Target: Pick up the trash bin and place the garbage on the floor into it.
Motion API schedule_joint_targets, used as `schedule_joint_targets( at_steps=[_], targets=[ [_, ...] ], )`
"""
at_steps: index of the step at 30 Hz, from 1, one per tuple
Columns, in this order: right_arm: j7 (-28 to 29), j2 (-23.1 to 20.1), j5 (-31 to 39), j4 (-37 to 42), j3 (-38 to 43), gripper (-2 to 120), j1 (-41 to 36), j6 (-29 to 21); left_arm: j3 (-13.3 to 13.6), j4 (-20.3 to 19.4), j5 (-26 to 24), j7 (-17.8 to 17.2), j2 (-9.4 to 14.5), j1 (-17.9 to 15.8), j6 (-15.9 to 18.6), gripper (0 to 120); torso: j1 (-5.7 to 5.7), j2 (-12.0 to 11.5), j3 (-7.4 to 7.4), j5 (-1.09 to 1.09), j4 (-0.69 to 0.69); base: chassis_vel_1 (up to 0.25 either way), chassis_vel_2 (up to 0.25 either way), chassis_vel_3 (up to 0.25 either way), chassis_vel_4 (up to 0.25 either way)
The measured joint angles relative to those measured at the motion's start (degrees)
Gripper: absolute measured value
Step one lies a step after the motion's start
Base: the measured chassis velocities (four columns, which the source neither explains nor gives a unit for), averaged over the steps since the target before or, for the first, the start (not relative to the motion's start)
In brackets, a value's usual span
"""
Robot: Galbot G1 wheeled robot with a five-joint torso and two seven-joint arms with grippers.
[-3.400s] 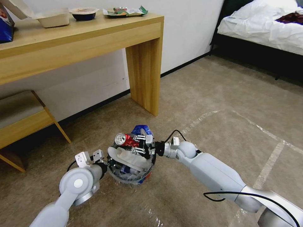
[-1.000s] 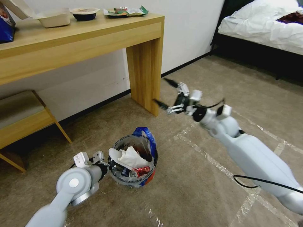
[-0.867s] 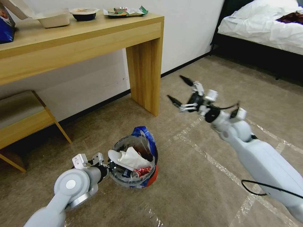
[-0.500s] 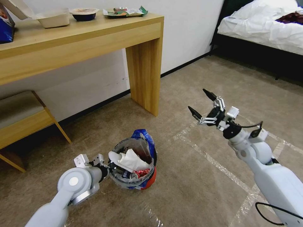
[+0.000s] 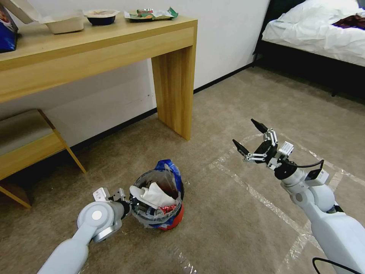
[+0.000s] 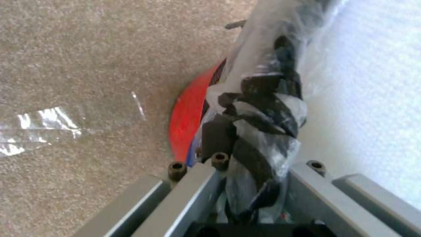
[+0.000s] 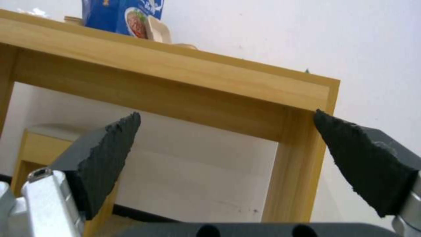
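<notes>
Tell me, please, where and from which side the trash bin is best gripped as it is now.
Probably at the rim, as the left gripper does: it clamps the bag-lined edge of the trash bin from the robot's left. The thin upright wall fits between the fingers; the round body looks too wide.

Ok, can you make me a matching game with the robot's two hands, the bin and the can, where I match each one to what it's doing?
Things:
1. left hand
2. right hand
3. trash bin
4. red can

States:
A. lies inside the bag with the white tissues
B. open, up in the air, nothing in it
C. being lowered to the carpet, lined with a clear bag
D. clamped on the bin's bagged rim

Pairs: 1-D, 2-B, 3-C, 4-A
</notes>
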Motion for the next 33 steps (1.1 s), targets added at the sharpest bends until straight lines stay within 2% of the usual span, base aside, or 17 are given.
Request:
schedule_joint_targets(
  at_steps=[10,19,22,24,25,27,30,32,33],
  targets=[
    [-0.2,0.5,-0.6,-0.8,-0.4,100,-0.1,0.4,0.5,1.4,0.6,0.3,-0.3,-0.3,0.1,0,0.00,0.0,-0.01,0.04,0.00,0.000,0.000,0.000,0.000],
    [-0.1,0.7,-0.8,-1.3,-0.6,100,0.0,0.6,0.6,1.3,1.6,0.4,0.6,0.1,1.5,0,0.00,0.0,-0.01,0.01,0.00,0.000,0.000,0.000,0.000],
    [-0.1,0.9,-0.9,-1.5,-1.0,100,0.2,0.7,0.6,1.5,1.6,0.5,0.6,0.2,1.7,6,-0.01,0.0,-0.01,0.02,0.01,0.000,0.000,0.000,0.000],
    [0.0,1.0,-1.1,-1.7,-1.1,100,0.3,0.7,0.7,1.6,1.6,0.5,0.5,0.1,1.7,19,-0.01,0.0,-0.01,0.03,0.01,0.000,0.000,0.000,0.000],
    [0.0,1.0,-1.1,-1.7,-1.1,100,0.3,0.7,0.7,1.6,1.6,0.5,0.5,0.1,1.7,19,-0.01,0.0,-0.01,0.03,0.01,0.000,0.000,0.000,0.000],
    [0.0,1.0,-1.1,-1.7,-1.2,100,0.3,0.7,0.9,1.7,1.7,0.5,0.4,0.1,1.6,27,-0.01,0.0,-0.01,0.02,0.01,0.000,0.000,0.000,0.000],
    [0.0,0.9,-1.0,-1.7,-1.2,100,0.3,0.7,1.0,1.5,1.7,0.4,0.4,0.1,1.5,31,0.00,0.0,0.00,0.00,0.00,0.000,0.000,0.000,0.000],
    [0.0,0.9,-1.1,-2.1,-1.2,100,0.3,0.8,1.1,0.9,1.4,0.2,0.5,0.2,1.5,40,0.00,0.0,0.02,-0.06,-0.03,0.000,0.000,0.000,0.000],
    [0.0,0.9,-1.1,-2.1,-1.2,100,0.3,0.8,1.1,0.9,1.4,0.2,0.5,0.2,1.5,40,0.00,0.0,0.02,-0.06,-0.03,0.000,0.000,0.000,0.000]
  ],
)
